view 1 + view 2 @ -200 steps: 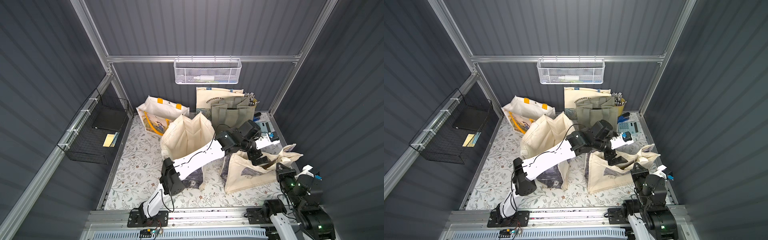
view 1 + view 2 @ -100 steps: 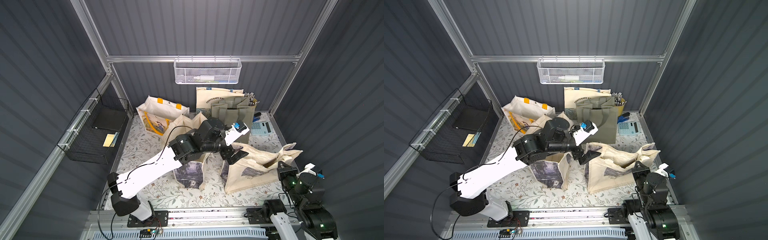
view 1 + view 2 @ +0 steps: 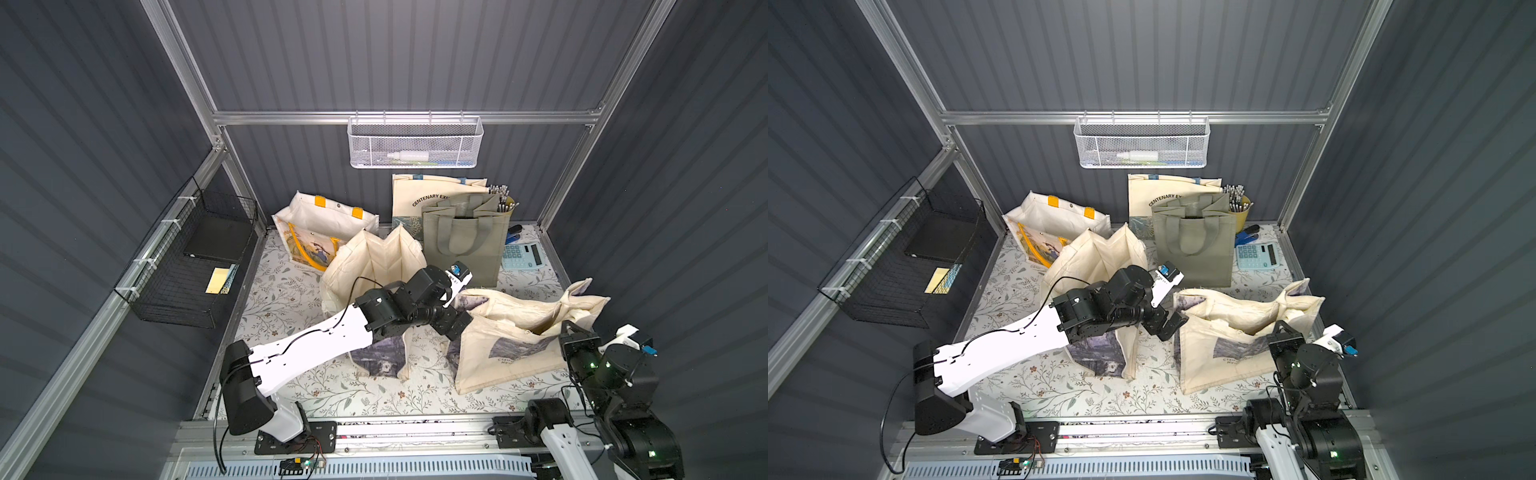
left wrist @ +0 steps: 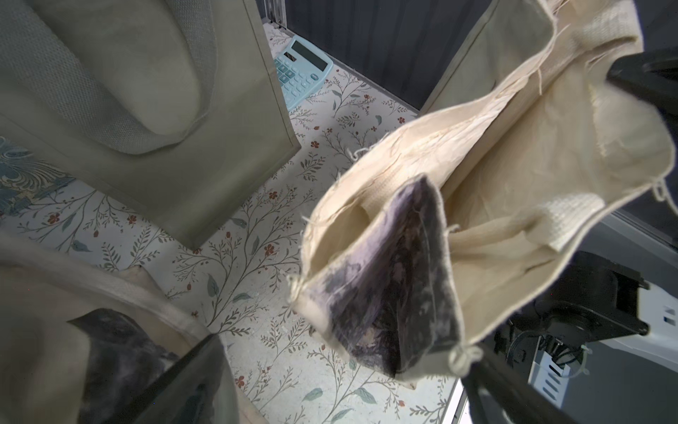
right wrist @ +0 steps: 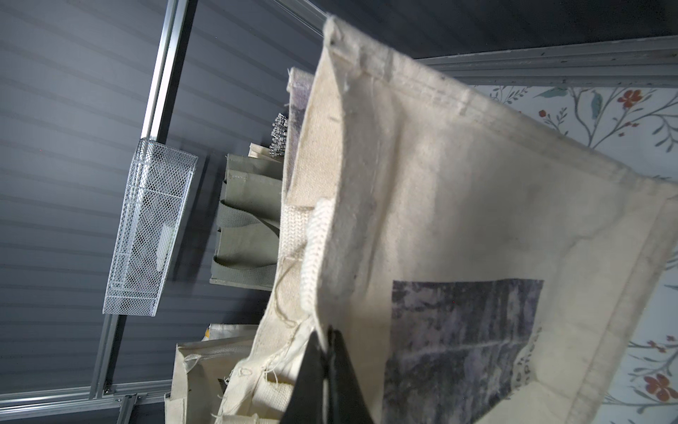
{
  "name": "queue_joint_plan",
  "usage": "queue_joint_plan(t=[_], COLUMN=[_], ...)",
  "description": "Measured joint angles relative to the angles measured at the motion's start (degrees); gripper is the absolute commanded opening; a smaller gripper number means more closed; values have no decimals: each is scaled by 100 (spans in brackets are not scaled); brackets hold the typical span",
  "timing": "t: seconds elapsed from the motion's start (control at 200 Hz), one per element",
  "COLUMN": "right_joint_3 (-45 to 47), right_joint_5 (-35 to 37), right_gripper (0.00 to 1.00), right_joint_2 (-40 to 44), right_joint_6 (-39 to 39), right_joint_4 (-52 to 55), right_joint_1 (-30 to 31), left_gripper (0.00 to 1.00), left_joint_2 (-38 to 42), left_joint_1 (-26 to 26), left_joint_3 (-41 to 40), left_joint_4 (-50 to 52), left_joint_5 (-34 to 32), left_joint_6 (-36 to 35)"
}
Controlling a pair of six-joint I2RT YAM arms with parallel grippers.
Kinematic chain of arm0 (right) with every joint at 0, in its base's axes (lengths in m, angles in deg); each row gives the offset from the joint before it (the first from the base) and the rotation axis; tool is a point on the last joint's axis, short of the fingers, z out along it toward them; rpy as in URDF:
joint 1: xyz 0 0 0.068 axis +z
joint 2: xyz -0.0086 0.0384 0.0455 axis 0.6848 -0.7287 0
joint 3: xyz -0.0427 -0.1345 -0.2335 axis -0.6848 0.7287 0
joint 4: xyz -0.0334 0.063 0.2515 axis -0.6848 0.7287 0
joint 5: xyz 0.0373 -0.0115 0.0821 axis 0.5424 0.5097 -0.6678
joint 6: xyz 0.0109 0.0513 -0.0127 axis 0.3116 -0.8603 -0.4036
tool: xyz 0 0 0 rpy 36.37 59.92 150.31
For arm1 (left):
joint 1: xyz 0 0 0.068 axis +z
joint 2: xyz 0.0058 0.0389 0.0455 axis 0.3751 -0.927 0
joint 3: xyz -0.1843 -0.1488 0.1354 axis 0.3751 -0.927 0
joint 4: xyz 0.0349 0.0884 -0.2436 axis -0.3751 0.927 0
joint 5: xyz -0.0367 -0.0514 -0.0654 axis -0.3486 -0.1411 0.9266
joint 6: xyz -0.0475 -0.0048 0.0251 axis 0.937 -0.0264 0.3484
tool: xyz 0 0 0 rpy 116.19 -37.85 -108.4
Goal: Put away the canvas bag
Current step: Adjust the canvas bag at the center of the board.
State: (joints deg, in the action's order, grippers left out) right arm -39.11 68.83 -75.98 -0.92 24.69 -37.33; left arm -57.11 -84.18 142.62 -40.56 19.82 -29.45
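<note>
The canvas bag, cream with a dark purple print, sags open at the right of the floral floor. My right gripper is shut on its near rim; in the right wrist view the black fingertips pinch the rim beside a woven handle of the bag. My left gripper stands open at the bag's left end. In the left wrist view the bag's printed corner hangs just ahead of the left gripper, close to one finger.
A second cream printed bag stands open under my left arm. Behind are an olive bag, a yellow-handled bag, a lettered bag and a blue calculator. A white mesh basket and a black wire basket hang on the walls.
My left gripper has drawn back from the middle of the bag's mouth to its left end, staying open. The right gripper has kept its hold on the rim.
</note>
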Motion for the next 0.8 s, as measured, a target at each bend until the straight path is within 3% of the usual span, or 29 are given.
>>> queue_joint_plan(t=[0.275,0.801], right_joint_3=[136,361], right_joint_5=[2,0], right_gripper=[0,0], right_joint_2=[179,546], right_joint_6=[-63,-107], right_joint_4=[-31,-59], right_joint_1=[0,0], left_gripper=[100,100], left_joint_2=[-22,-420], left_joint_1=[0,330], left_joint_3=[-52,105], left_joint_4=[-210,-299], left_joint_5=[203,1362], left_joint_6=[179,11])
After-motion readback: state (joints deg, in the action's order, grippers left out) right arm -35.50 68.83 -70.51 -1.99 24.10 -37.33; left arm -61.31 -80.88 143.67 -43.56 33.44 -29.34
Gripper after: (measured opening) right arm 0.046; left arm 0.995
